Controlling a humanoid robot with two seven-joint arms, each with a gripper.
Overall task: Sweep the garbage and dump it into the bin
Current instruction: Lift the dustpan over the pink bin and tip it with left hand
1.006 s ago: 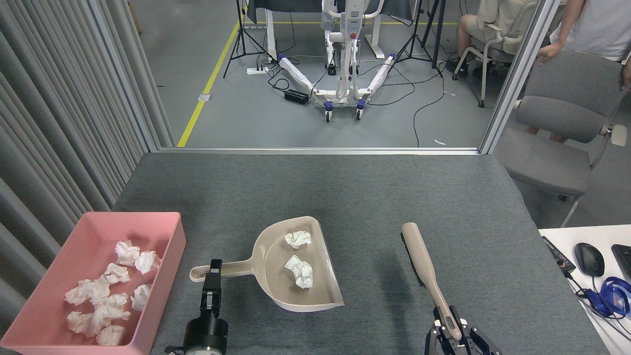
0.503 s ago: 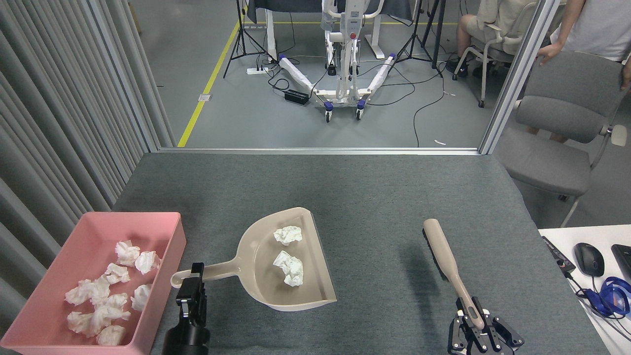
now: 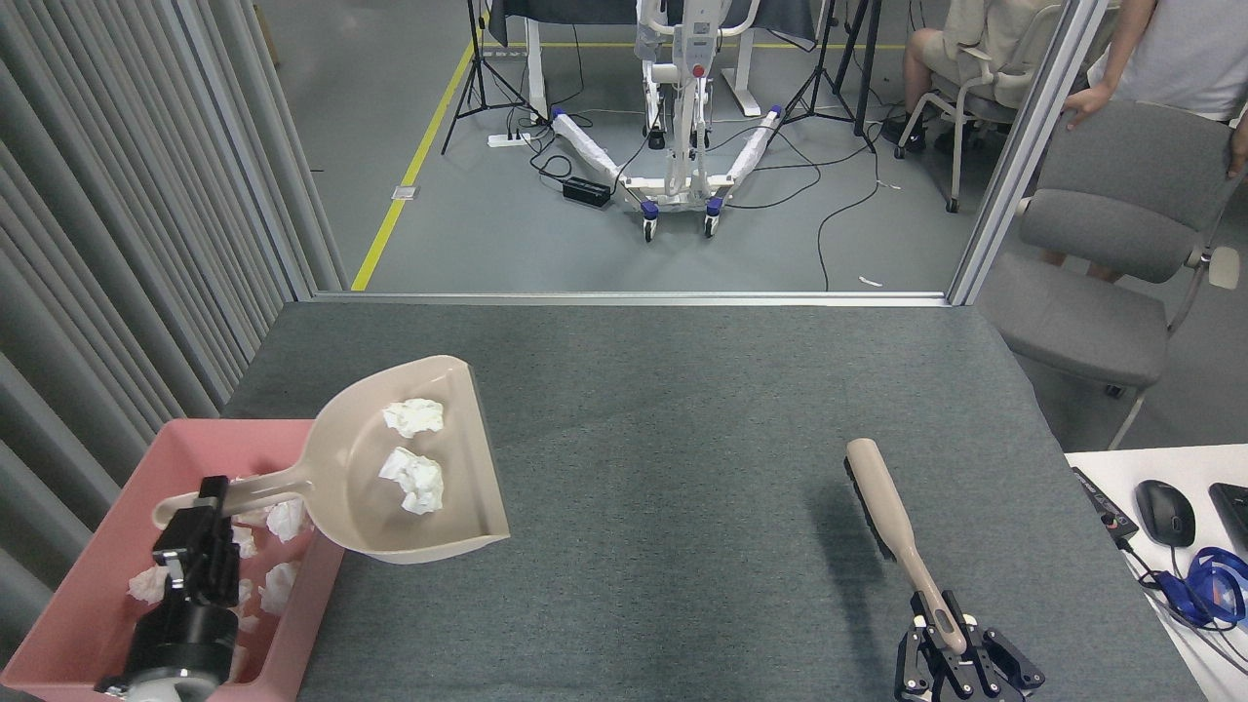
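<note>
My left gripper (image 3: pixel 200 507) is shut on the handle of the beige dustpan (image 3: pixel 414 463), which hangs above the table beside the pink bin (image 3: pixel 107 624). Two white garbage wads (image 3: pixel 411 478) lie in the pan. Its handle and my left arm reach over the bin, hiding part of the several tissue wads (image 3: pixel 283 522) inside. At the lower right, my right gripper (image 3: pixel 944 639) is shut on the handle of the beige brush (image 3: pixel 882 507), whose head points away from me over the grey table (image 3: pixel 682 409).
Grey slatted panels stand along the left edge. A grey chair (image 3: pixel 1111 263) stands past the table's right side. A white side table with a mouse (image 3: pixel 1165 512) and a coiled blue cable (image 3: pixel 1209 585) is at lower right. One person sits and another stands beyond a metal post (image 3: pixel 1024 146).
My left gripper has lifted the dustpan with its two wads and carried it left, to the bin's edge. The right gripper with the brush has shifted slightly right and toward me.
</note>
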